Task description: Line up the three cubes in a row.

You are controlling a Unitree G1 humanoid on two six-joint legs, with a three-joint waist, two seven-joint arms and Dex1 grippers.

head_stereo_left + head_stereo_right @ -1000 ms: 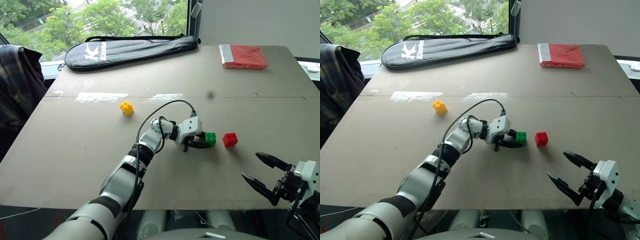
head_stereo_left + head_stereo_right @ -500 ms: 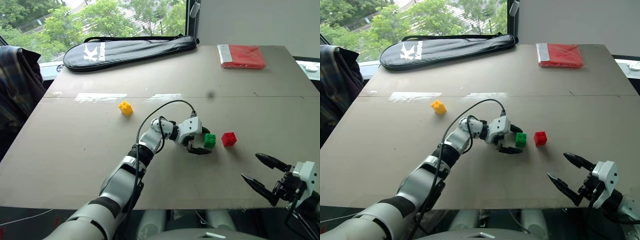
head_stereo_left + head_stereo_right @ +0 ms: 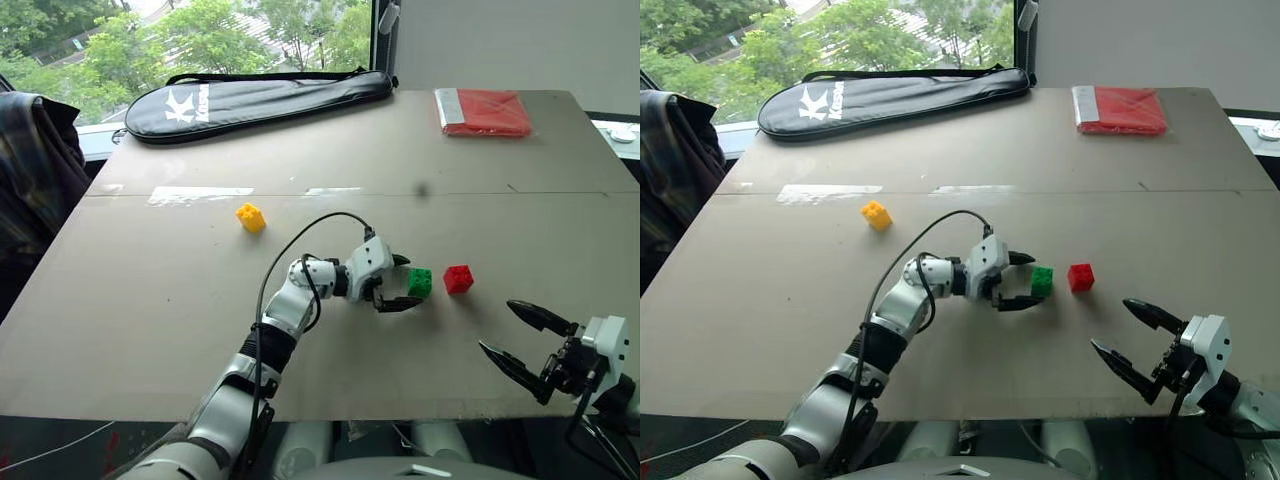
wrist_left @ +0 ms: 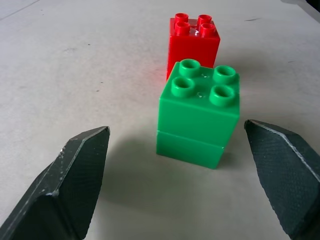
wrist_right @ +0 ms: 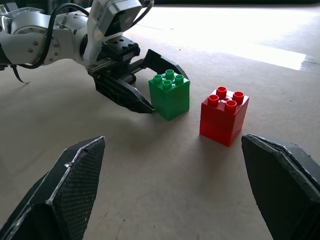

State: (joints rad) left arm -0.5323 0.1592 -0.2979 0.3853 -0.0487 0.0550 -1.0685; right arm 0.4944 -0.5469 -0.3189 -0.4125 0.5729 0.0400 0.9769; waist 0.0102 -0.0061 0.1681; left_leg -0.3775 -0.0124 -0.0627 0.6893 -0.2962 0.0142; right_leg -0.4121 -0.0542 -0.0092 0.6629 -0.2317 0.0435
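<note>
Green cube set free beside the red one, yellow cube far off

Head view: green cube [image 3: 420, 282] sits just left of red cube [image 3: 458, 278], yellow cube [image 3: 251, 216] well apart up-left; left hand [image 3: 396, 284] spread wide, empty; right hand [image 3: 525, 338] gaping, empty, near the bench [image 3: 150, 290] edge
Wrist views: rigid, light, glossy plastic, likely slippery; pinch flat opposite sides below the studs

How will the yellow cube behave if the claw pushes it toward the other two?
The yellow cube looks like stiff plastic with flat sides, so it should slide on the table rather than roll. It is small and probably light, so an off-centre push may spin it.
</note>
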